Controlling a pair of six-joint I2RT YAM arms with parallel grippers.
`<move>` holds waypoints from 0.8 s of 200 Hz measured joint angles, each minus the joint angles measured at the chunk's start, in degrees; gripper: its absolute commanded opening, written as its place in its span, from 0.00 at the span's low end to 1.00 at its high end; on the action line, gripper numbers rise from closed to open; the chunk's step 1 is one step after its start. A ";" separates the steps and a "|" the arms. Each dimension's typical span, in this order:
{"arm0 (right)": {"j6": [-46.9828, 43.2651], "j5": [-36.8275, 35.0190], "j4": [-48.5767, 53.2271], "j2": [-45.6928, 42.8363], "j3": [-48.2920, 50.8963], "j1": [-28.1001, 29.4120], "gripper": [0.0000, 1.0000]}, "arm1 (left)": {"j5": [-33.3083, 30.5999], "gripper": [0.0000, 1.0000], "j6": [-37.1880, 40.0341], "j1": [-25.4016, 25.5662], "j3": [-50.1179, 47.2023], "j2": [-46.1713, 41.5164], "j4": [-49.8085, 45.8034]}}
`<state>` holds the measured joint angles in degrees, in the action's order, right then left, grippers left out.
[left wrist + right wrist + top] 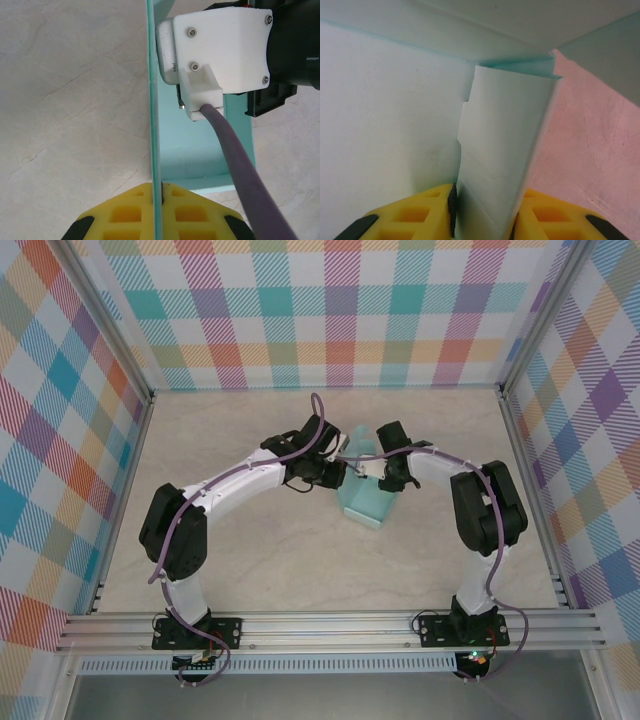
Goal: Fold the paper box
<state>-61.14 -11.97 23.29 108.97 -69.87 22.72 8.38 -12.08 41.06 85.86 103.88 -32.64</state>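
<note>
The paper box [366,502] is pale aqua card, partly folded, on the table's middle between both arms. My left gripper [349,471] is at its left side and my right gripper [384,477] is at its upper right. In the left wrist view the yellow fingers [130,212] of the left gripper [158,190] are shut on an upright wall, seen edge-on, with the box floor [197,145] beyond. In the right wrist view the right gripper [486,200] is part open around a folded flap [500,140] that spans the gap between both fingers, next to a wall [390,110].
The right arm's white camera mount [220,50] and purple cable [242,170] hang close over the box. Checkered walls [340,310] enclose the beige table [250,570] on three sides. An aluminium rail [330,628] runs along the near edge.
</note>
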 measured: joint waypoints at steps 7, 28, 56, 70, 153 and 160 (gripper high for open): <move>-0.37 0.09 -0.09 0.15 0.00 0.00 0.36 | 0.02 0.00 -0.20 0.00 0.00 0.00 0.00; -1.16 0.28 0.13 1.14 -0.85 0.00 0.33 | -0.02 0.00 -0.79 -0.07 -0.09 0.00 0.09; -1.25 -1.75 -0.39 3.87 -4.02 0.17 0.25 | -0.13 0.00 -1.90 -0.61 -0.33 0.15 1.36; -1.27 -3.76 -1.70 5.16 -5.25 0.63 0.28 | -0.74 0.00 -2.29 -0.87 -0.33 0.57 1.81; -0.15 -7.30 -12.68 4.85 -1.38 1.29 0.39 | -1.38 0.00 -3.28 -1.77 -0.20 1.51 3.61; -0.13 -6.16 -11.63 4.11 -1.01 1.09 0.39 | -0.76 0.00 -3.13 -1.73 0.09 1.51 3.26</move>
<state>-61.28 -18.13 11.66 113.08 -70.87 23.81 7.62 -15.20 39.33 85.95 105.38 -29.39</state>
